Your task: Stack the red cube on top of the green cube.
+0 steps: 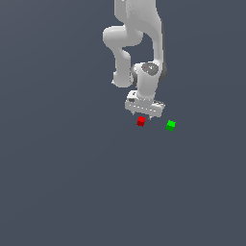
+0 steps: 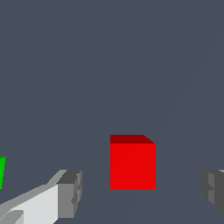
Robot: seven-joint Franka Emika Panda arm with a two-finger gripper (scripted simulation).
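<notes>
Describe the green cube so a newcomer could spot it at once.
Start at the white arm's gripper hanging low over the grey floor. The red cube sits directly beneath it; the green cube lies apart, toward the exterior view's right. Same size, bright green.

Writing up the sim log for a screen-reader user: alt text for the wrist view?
A red cube sits on a plain dark grey floor between two open grey fingers, with clear gaps on both sides and neither finger touching it. A sliver of the green cube shows at the frame edge beyond one finger.
</notes>
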